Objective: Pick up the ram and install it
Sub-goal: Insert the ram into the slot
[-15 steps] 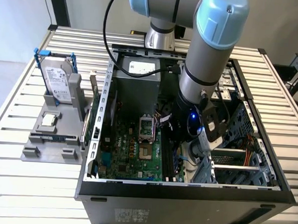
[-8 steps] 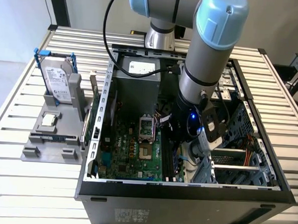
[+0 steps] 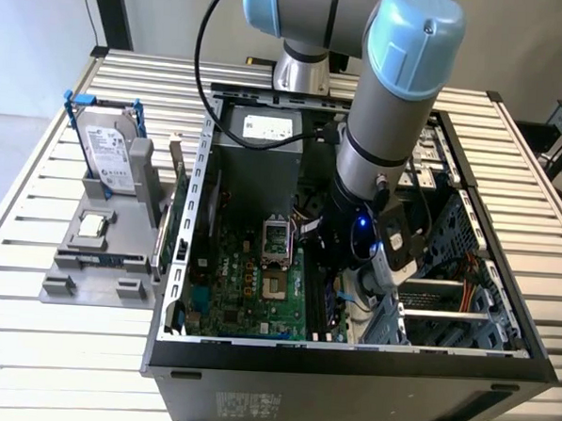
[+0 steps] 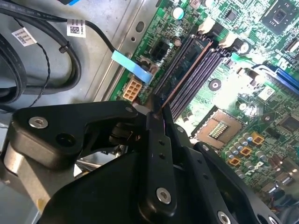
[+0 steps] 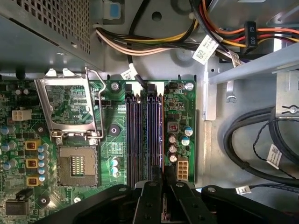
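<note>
The ram [image 4: 184, 70] is a dark narrow stick seen edge-on, lined up along the black memory slots [image 5: 140, 135] of the green motherboard [image 3: 248, 298]. In the first wrist view the ram [image 5: 161, 135] is a thin line at the slot nearest the board's edge. My gripper [image 4: 158, 114] is shut on its near end, black fingers [image 5: 152, 196] pressed on both sides. In the exterior view the gripper [image 3: 338, 294] sits low inside the open computer case. I cannot tell how deep the ram sits in the slot.
An open CPU socket [image 5: 77, 165] lies beside the slots. Black cables [image 5: 252, 144] loop along the case floor, and wire bundles [image 5: 154, 44] run near the power supply [image 3: 262, 129]. Outside the case, a grey fixture [image 3: 99, 267] holds a silver hard drive [image 3: 110, 150].
</note>
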Controlling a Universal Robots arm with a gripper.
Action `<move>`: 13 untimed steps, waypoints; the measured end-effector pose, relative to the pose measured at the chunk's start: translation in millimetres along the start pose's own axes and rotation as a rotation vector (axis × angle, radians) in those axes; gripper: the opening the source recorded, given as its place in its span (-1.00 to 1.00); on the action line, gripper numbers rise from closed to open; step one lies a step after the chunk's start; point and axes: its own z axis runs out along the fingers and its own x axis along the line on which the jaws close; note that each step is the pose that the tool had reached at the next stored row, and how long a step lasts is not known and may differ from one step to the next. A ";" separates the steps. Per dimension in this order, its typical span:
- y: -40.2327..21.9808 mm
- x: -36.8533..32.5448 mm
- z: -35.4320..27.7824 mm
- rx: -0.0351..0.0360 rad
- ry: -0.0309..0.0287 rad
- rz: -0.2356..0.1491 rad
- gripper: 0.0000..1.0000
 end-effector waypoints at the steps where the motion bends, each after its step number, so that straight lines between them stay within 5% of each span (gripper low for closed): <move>1: 0.0 0.0 1.0 0.0004 0.0001 0.000 -1.00; 13: 0.1 -0.1 3.2 0.0001 0.0000 0.001 -1.00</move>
